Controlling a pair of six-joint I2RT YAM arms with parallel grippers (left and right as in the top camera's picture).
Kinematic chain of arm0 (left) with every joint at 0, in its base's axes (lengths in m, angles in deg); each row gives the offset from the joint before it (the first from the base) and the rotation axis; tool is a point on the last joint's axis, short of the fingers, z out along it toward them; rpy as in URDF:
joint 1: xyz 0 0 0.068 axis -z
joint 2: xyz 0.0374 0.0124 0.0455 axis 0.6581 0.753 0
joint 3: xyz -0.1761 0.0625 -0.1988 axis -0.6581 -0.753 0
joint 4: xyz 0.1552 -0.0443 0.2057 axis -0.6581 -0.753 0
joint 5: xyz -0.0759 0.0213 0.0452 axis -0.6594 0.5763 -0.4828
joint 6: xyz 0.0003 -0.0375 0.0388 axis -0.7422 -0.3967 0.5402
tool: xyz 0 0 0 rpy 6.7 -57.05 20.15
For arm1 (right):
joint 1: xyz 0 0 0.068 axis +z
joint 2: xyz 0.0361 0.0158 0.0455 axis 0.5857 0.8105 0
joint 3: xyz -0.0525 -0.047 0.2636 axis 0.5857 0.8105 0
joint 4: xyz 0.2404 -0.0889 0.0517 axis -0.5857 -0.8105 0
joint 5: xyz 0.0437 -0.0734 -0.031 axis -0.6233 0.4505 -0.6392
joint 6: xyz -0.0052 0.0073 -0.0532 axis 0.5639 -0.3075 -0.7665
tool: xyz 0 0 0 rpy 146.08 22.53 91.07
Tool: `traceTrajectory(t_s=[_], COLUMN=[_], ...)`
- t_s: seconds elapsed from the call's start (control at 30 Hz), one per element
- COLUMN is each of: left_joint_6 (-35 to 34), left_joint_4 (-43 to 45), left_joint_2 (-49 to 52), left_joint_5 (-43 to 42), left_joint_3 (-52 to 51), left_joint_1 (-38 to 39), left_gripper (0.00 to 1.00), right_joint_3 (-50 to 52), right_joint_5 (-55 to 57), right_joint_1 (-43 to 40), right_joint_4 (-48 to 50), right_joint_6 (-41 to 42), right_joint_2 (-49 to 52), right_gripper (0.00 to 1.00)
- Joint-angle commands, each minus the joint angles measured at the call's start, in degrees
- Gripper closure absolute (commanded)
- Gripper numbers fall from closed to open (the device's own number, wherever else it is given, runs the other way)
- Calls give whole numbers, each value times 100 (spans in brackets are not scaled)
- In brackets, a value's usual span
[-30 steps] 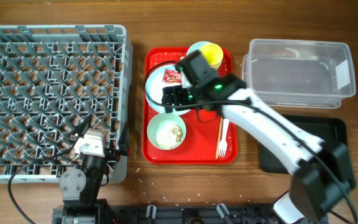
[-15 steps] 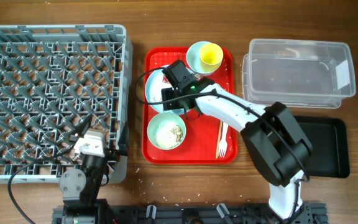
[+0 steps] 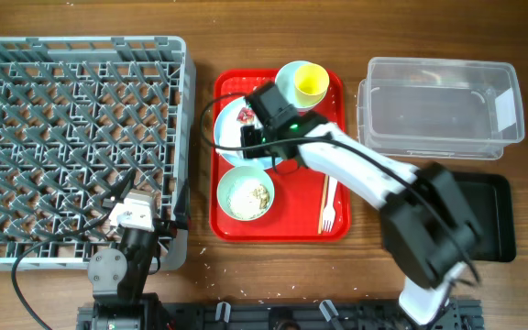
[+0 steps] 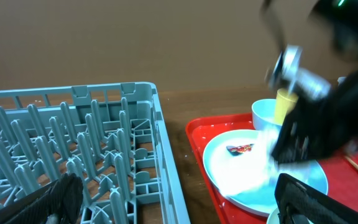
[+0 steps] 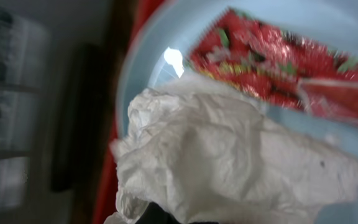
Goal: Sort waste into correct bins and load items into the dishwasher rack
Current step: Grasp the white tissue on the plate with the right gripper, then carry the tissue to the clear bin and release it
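My right gripper [image 3: 251,139] is down on the pale blue plate [image 3: 227,128] on the red tray [image 3: 282,229], shut on the crumpled white tissue [image 5: 229,155]. The tissue fills the right wrist view, and a dark fingertip [image 5: 160,214] shows under it. The red snack wrapper [image 3: 246,115] lies on the plate just beyond the tissue. A bowl of rice [image 3: 246,195], a yellow cup [image 3: 312,82] in a second bowl, a white fork [image 3: 328,215] and chopsticks [image 3: 324,186] also sit on the tray. My left gripper [image 4: 185,208] hangs open by the right edge of the grey rack [image 3: 71,137].
The clear tub [image 3: 443,105] stands at the back right, with the black tray [image 3: 489,220] in front of it, partly under my right arm.
My right gripper has dropped onto the plate and closed from wide open onto the tissue. The left arm has not moved.
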Motion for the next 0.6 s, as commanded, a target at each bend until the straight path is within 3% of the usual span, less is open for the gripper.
traceTrajectory(t_s=[0.0,0.23,0.43,0.57], left_joint_6=[-33,-33,-33,-33], left_joint_4=[-11,-11,-11,-11], left_joint_2=[-33,-33,-33,-33], left_joint_5=[31,31,31,31], left_joint_3=[-35,-35,-35,-35], left_joint_1=[33,33,33,33], left_gripper=[0,0,0,0], right_joint_3=[-131,-131,-118,-63], right_joint_5=[-48,778,826,1641], right_joint_1=[-85,-509,-1700,-2485], right_joint_4=[0,-501,-667,-1062], right_joint_6=[-46,-501,-675,-710], right_joint_2=[-1134,-1591,-1847,-1838], right_gripper=[96,96,96,96])
